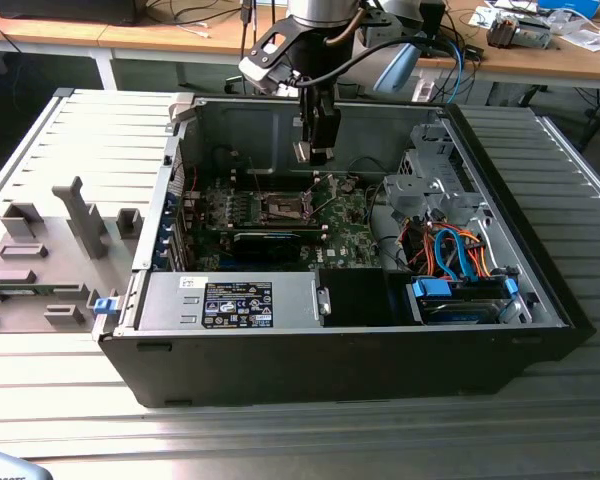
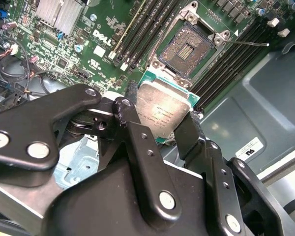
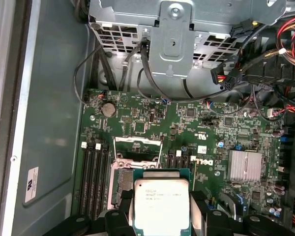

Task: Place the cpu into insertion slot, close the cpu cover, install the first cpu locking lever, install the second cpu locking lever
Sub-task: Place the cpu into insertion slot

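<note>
My pincer [image 1: 315, 152] hangs inside the open computer case [image 1: 330, 370], which lies on the ribbed metal bench [image 1: 560, 420]. Its 2 black fingers [image 2: 137, 142] are drawn in narrow on the cpu [image 2: 162, 110] and pinch it by 2 opposite edges. The silvery-grey top of the chip faces the camera in both wrist views.

The cpu is held up off the green motherboard [image 3: 187, 132], not yet in the insertion slot [image 2: 187, 46]. In the second wrist view the chip sits just beside that slot, whose bare contact field is exposed. The cpu cover [image 3: 137, 147] stands open at the slot's edge, and 1 thin wire locking lever [image 2: 246, 44] sticks out to the side.

Black memory slots [image 3: 91, 177] run along both sides of the slot. A finned heatsink [image 3: 245, 164] lies further across the board, and a grey drive cage [image 3: 174, 34] with cables stands beyond it.
</note>
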`<state>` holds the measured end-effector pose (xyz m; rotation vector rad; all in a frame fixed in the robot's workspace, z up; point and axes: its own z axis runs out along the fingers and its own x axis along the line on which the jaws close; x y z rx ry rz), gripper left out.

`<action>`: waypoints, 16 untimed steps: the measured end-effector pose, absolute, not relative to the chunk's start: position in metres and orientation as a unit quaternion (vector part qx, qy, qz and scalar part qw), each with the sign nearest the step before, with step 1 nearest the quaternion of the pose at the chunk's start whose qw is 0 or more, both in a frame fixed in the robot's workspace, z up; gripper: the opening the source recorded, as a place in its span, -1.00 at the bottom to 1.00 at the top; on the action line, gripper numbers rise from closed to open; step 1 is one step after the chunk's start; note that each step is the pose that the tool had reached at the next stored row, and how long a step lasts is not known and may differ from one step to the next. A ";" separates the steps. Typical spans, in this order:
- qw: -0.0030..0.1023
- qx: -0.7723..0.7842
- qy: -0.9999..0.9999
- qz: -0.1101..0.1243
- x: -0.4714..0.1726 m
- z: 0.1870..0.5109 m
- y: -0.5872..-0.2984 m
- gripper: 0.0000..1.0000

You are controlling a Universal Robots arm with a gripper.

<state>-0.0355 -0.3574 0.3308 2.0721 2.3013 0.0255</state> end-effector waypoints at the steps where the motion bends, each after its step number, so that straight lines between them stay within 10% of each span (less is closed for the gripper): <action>1: 0.022 0.669 0.743 0.008 -0.036 0.331 -0.357 0.08; 16: 0.022 0.675 0.737 0.008 -0.036 0.331 -0.357 0.08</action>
